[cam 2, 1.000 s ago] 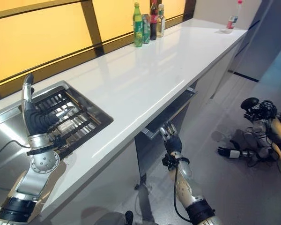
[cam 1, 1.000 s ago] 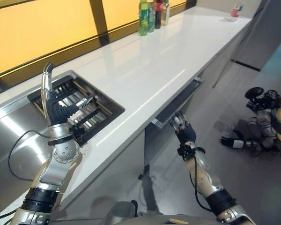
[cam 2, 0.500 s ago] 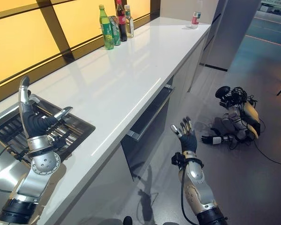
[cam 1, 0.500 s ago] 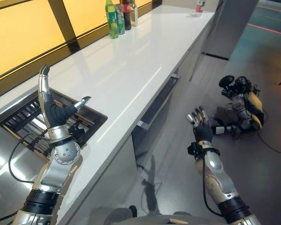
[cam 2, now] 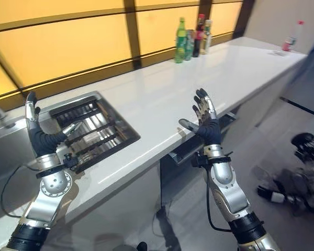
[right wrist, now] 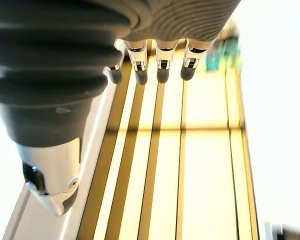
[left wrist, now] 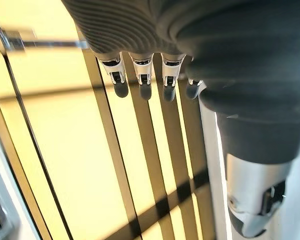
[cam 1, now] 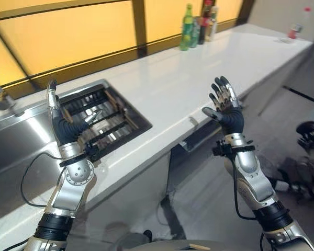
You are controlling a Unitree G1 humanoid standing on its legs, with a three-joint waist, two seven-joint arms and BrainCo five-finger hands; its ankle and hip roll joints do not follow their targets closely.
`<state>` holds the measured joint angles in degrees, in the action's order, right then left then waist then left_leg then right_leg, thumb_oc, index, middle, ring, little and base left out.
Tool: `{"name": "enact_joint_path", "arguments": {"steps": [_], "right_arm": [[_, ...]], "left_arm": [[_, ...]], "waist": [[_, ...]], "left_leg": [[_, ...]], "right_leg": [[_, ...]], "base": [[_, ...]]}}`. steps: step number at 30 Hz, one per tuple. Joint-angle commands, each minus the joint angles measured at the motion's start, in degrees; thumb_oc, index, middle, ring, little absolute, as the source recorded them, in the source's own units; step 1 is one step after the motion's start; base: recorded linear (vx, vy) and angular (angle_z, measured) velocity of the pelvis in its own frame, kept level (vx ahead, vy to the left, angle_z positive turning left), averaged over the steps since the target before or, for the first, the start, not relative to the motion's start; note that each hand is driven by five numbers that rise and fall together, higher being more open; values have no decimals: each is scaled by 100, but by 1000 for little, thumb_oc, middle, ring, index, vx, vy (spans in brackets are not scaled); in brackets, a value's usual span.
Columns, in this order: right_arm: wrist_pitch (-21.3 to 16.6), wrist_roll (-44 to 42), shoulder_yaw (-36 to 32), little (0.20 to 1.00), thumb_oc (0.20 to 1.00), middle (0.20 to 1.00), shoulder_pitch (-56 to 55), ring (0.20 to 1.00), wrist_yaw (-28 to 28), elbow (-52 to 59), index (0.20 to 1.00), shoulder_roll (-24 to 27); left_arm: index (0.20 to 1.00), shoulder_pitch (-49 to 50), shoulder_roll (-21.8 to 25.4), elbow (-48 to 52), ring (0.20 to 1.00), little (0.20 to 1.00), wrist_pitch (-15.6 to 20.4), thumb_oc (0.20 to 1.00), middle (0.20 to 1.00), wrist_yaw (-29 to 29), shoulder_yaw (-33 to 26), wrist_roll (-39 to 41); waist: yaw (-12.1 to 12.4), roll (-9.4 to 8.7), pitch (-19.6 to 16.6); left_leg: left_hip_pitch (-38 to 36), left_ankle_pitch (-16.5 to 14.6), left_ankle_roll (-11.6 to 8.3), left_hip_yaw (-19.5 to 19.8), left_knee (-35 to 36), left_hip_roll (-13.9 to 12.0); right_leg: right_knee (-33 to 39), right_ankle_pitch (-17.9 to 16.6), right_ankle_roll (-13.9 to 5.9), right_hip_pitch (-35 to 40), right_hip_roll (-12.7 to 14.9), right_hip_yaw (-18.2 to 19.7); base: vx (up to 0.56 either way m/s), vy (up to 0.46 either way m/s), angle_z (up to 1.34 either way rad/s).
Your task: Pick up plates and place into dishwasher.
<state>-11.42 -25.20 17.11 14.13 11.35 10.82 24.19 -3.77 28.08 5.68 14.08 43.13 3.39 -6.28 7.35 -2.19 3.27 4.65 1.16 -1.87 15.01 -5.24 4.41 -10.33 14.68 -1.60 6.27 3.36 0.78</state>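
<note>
Silver fingers, dark tips: we have both hands raised with palms facing inward and fingers spread, holding nothing. The right hand sits right of centre in the left eye view, above the counter edge; half a second ago it hung low over the floor, and a second ago it was down at the dishwasher door. So we read it as having let go of the door and come up (the whole view has also swung between the earlier frames and now, so part of that shift is the camera). The left hand is at centre left and keeps its upright pose over the near edge of the sink rack.

Both wrist views show straight fingers against the amber window panels, nothing between them.

The door shows under the white countertop as a dark slot, just below and behind the right hand; it looks ajar, we cannot tell how far.

No plates that we can make out. The rack in the steel sink shows bars and glints only, too small to tell what lies in it. For the task this means the door step looks finished and the picking has not begun.

Further back, the bottles stand at the upper right by the window, and a small bottle stands alone at the far end.
</note>
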Motion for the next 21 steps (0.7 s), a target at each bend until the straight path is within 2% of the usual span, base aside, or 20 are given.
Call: {"name": "enact_joint_path", "arguments": {"steps": [1, 8, 11, 12, 16, 18, 21], "right_arm": [[74, -132, 136, 1000, 1000, 1000, 346, 1000, -184, 409, 1000, 28], [151, -95, 456, 1000, 1000, 1000, 407, 1000, -6, 314, 1000, 20], [171, 8, 533, 1000, 1000, 1000, 418, 1000, 60, 205, 1000, 8], [166, 19, 522, 1000, 1000, 1000, 429, 1000, 65, 163, 1000, 19], [138, 86, 288, 1000, 1000, 1000, 309, 1000, 187, 35, 1000, 74], [128, 97, 252, 1000, 1000, 1000, 309, 1000, 128, -74, 1000, 37], [211, 64, 244, 1000, 1000, 1000, 308, 1000, 4, -86, 1000, -35]], "left_arm": [[1000, -266, 228, 510, 1000, 1000, -137, 1000, 1000, -130, -178, 141], [1000, -109, 267, 634, 1000, 1000, -267, 1000, 1000, -333, -437, 372], [1000, -113, 202, 564, 1000, 1000, -260, 1000, 1000, -416, -469, 537], [1000, -138, 173, 525, 1000, 1000, -246, 1000, 1000, -478, -465, 621], [1000, -459, -37, 282, 1000, 1000, -188, 1000, 1000, -712, -146, 823], [1000, -590, -96, 170, 1000, 1000, -177, 1000, 1000, -629, 37, 855], [1000, -657, -194, 159, 1000, 1000, -328, 1000, 1000, -581, 103, 886]], "waist": [[207, -259, -266], [495, -289, -261], [532, -242, -217], [513, -233, -208], [106, -170, -185], [-13, -118, -195], [-149, -3, -281]], "left_leg": [[-261, -802, 297, -49, -128, 63], [61, -693, 27, 54, -452, -203], [241, -510, -56, -7, -592, -286], [294, -482, -67, -78, -659, -290], [447, -475, -169, -1349, -905, -523], [369, -388, -208, -1351, -741, -578], [46, -465, -214, -1313, -219, -612]], "right_leg": [[837, -1373, -340, -575, 169, 55], [983, -1253, -106, -413, 98, -473], [1023, -1198, -11, -364, 38, -587], [1036, -1191, 3, -359, 39, -632], [1088, -1184, 32, -283, 133, -1078], [1119, -1207, 18, -276, 142, -1039], [1222, -1239, -63, -261, 187, -879]], "base": [[19, -168, 59], [-16, -178, 38], [-76, -120, 34], [-87, -54, 43], [-86, 22, 85], [-29, 113, 76], [32, 123, 12]]}}
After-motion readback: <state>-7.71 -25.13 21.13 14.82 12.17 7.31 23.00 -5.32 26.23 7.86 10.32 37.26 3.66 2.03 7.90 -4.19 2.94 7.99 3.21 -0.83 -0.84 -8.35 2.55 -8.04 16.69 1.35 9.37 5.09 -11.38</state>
